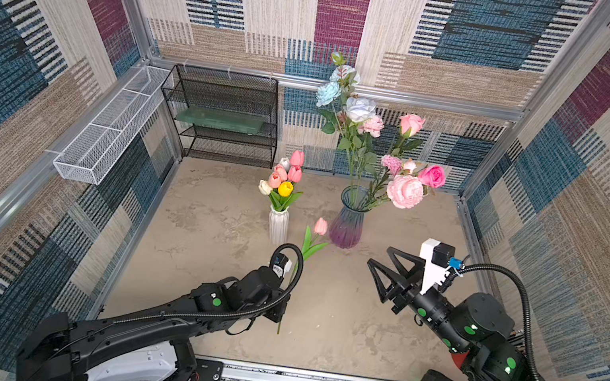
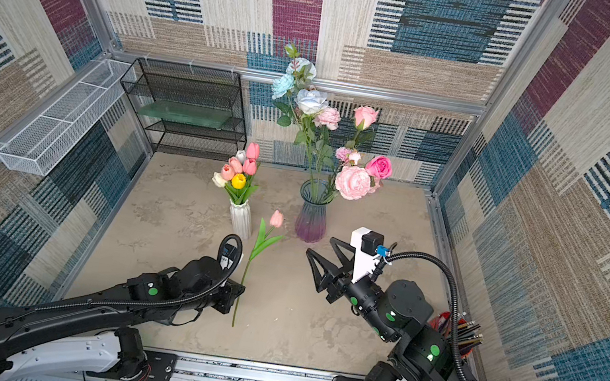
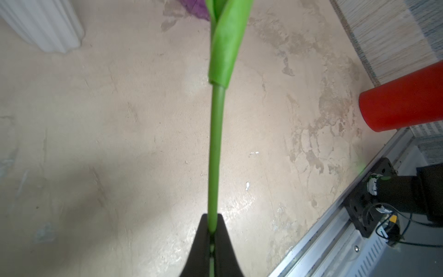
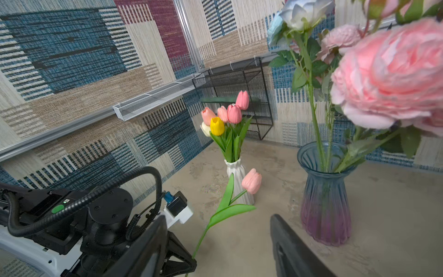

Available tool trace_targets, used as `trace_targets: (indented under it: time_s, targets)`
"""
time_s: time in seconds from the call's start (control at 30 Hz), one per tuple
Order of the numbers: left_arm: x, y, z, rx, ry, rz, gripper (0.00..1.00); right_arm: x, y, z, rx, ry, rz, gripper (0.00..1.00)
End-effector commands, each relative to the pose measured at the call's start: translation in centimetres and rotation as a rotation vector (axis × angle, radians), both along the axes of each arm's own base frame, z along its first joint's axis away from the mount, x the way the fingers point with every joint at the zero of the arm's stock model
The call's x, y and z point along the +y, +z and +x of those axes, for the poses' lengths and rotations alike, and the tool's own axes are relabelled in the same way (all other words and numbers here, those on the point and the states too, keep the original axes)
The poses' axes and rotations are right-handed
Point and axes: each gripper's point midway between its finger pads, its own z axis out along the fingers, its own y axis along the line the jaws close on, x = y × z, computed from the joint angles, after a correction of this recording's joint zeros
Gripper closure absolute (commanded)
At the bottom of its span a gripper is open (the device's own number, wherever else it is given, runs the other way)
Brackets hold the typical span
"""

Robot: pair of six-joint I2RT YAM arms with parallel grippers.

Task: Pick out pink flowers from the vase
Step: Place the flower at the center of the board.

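Pink tulip being held out, just beside white vase
Stem is being pinched by left gripper; right gripper is being held wide, empty; next, tulip likely needs laying down

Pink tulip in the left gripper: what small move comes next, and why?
Probably lower the pink tulip and lay it on the table: the left gripper is shut on its stem, it is outside the white vase, and the right gripper is open, apart from it.
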Motion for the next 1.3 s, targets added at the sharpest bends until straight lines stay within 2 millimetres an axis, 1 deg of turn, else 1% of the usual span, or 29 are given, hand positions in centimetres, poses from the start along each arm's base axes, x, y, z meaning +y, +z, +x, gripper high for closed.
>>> trace_targets:
  time_s: [0.0,0.13,0.27,0.43,0.53,0.6,0.7,0.83,1.0,1.27]
  targets:
    - [-2.2,-0.7,0.3,0.131,0.009,-0.091,1.00,-0.2,-0.8,0.6,0.056,-0.040,0.021,0.31]
    - [-3.2,-2.4,2.0,0.224,0.046,-0.127,1.00,0.7,-2.1,1.1,0.122,-0.027,-0.012,0.31]
    - [-3.6,-4.3,3.4,0.309,0.072,-0.138,1.00,1.6,-2.9,0.9,0.137,0.011,-0.042,0.30]
    - [-3.6,-6.5,4.4,0.381,0.085,-0.126,1.00,0.7,-2.4,0.9,0.110,-0.017,-0.051,0.29]
    - [-3.5,-7.4,5.0,0.402,0.090,-0.110,1.00,0.7,-2.4,0.7,0.100,-0.005,-0.059,0.28]
    - [-3.4,-7.9,5.5,0.409,0.088,-0.104,1.00,0.8,-2.8,0.8,0.103,-0.004,-0.070,0.28]
    - [-2.9,-8.7,5.9,0.424,0.107,-0.090,1.00,0.9,-2.9,0.9,0.100,0.001,-0.076,0.28]
    - [-2.3,-9.2,6.0,0.430,0.132,-0.081,1.00,0.8,-2.9,0.8,0.093,0.003,-0.074,0.27]
    - [-1.5,-9.9,5.7,0.437,0.148,-0.059,1.00,0.9,-3.4,0.9,0.097,0.005,-0.075,0.27]
    - [-0.6,-9.5,5.3,0.424,0.165,-0.045,0.99,1.0,-3.4,0.9,0.097,0.006,-0.069,0.26]
